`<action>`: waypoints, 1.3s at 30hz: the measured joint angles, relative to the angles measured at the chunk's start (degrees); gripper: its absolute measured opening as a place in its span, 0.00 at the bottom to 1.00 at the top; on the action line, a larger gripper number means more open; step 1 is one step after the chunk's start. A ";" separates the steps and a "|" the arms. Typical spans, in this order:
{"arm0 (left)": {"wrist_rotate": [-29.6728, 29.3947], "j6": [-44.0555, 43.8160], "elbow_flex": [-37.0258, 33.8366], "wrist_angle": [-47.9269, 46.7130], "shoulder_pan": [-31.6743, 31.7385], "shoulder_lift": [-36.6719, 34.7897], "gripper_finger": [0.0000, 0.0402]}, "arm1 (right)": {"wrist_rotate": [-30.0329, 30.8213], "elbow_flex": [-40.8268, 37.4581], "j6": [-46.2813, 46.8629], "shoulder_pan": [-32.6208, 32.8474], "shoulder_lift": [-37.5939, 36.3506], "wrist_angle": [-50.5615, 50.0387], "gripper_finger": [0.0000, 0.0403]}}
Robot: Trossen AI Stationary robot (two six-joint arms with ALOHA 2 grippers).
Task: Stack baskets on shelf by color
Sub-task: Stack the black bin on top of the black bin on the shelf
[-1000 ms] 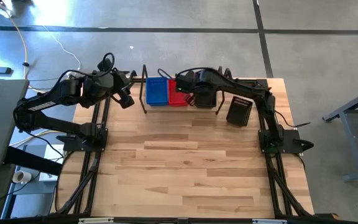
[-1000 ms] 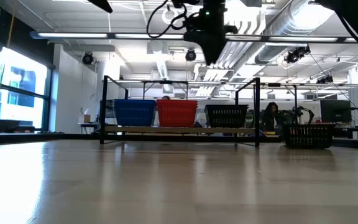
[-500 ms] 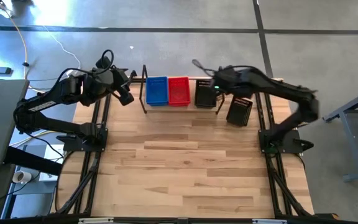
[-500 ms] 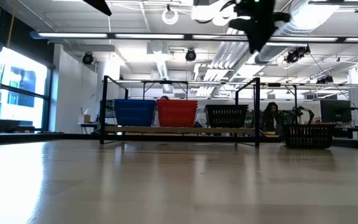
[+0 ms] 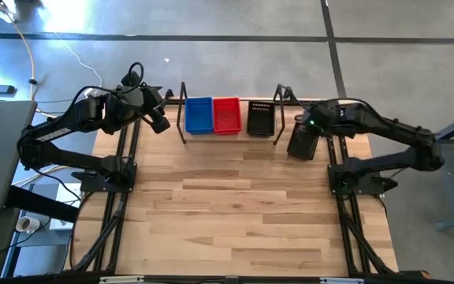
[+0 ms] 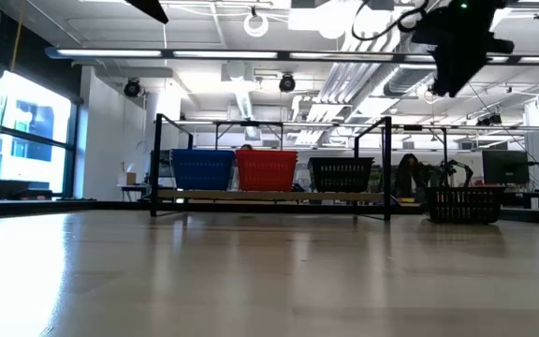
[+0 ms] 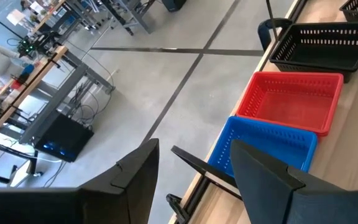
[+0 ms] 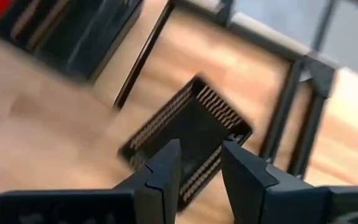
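Above the loose black basket (image 5: 303, 143), which is lying on the table (image 5: 243, 213) just outside the shelf's right upright, the right gripper (image 5: 307, 126) is now hanging with its fingers (image 8: 164, 168) narrowly parted and holding nothing. One second ago this arm was reaching over the shelf (image 5: 228, 134) near the red stack (image 5: 226, 115); half a second ago it was above the black stack (image 5: 260, 117); now it is swinging out to the right, clear of the shelf. In my judgement this means one placing is finished and the arm is going for the last basket. The blue stack (image 5: 199, 115), the red one and the black one are standing side by side on the plank, same as before, and the loose basket is not moving. The left gripper (image 5: 158, 122) is waiting in the same place at the shelf's left end, fingers (image 7: 135, 180) about half open and empty.
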 joint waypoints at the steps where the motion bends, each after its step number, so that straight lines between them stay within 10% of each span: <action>1: 0.00 -0.02 0.00 0.00 0.00 0.00 0.47 | -1.98 -1.33 -1.54 0.00 -0.90 0.46 0.26; 18: 0.15 -0.13 0.00 -0.01 -0.02 2.35 0.47 | -24.72 -17.89 -22.20 -0.37 -2.23 9.94 0.26; 39: -0.05 -1.57 0.00 -0.04 -0.02 5.75 0.47 | -24.11 -24.06 -29.84 -0.32 1.24 16.75 0.22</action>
